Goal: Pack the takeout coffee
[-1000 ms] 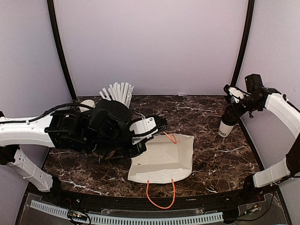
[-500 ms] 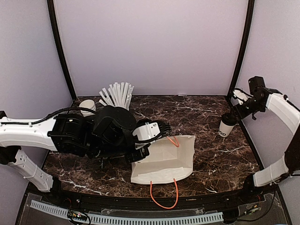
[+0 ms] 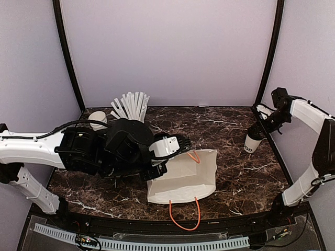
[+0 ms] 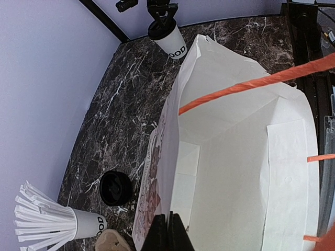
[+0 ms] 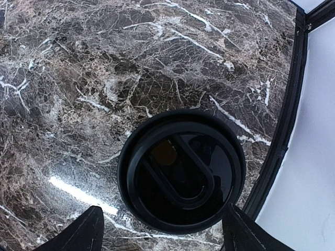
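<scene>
While the left hand (image 4: 167,234) is clamping tight on one rim of the paper bag (image 3: 183,178), pinching the wall so that the mouth is gaping wide rather than folding shut, the right hand (image 5: 163,209) is hanging directly over the coffee cup (image 3: 254,142). The cup is standing upright on the tabletop (image 3: 230,125) at the far right, well apart from the bag. The right wrist view is showing the black dome lid (image 5: 182,170) centred between the two fingers (image 5: 84,232). They are spread to either side and touching nothing, so this hand is released and carrying nothing yet. That spacing looks chosen to let it drop around the lid or the cup's body. Judging from this, the pick is only being lined up and the packing is not yet done. One orange handle (image 4: 251,83) is lying across the bag's opening, where it may be catching the cup on the way in. A cup of straws (image 3: 131,104) is standing at the back left.
</scene>
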Robot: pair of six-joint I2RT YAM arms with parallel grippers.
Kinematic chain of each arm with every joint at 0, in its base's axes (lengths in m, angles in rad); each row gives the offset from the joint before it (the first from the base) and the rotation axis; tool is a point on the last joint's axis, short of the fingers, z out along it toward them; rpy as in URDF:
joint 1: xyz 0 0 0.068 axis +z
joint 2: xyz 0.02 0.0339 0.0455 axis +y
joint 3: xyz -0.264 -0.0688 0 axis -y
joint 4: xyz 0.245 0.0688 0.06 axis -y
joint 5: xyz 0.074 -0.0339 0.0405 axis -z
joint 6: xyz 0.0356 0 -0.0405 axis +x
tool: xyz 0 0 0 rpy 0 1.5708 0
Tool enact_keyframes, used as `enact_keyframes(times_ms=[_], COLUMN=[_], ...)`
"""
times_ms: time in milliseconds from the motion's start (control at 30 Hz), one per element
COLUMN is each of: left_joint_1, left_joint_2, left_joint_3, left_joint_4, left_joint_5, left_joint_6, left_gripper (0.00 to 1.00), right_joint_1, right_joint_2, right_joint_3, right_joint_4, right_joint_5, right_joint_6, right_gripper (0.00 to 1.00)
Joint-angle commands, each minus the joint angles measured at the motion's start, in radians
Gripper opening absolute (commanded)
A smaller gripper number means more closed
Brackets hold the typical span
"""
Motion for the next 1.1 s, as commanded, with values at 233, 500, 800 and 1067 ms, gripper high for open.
enact_keyframes(times_ms=[233, 500, 800, 1067], left_joint_1=[-0.005, -0.005, -0.005, -0.005], left_joint_2=[-0.006, -0.009, -0.011, -0.012], left_joint_3=[-0.015, -0.017, -0.021, -0.023], left_joint_4=[0.011, 0.010, 0.009, 0.013], left_joint_5=[-0.020, -0.021, -0.029, -0.026], left_joint_6=[0.007, 0.002, 0.007, 0.004], left_gripper=[0.00, 0.00, 0.00, 0.00], right_joint_1=[-0.004, -0.005, -0.005, -0.005], right_joint_2=[0.073, 0.117, 0.133, 0.147], right_joint_3=[0.112, 0.139, 0.131, 0.132], right_joint_4=[-0.032, -0.045, -0.039, -0.040], right_joint_5=[-0.019, -0.010, -0.011, -0.006], right_joint_6=[0.019, 0.019, 0.023, 0.025], right_gripper=[0.81, 0.84, 0.84, 0.82])
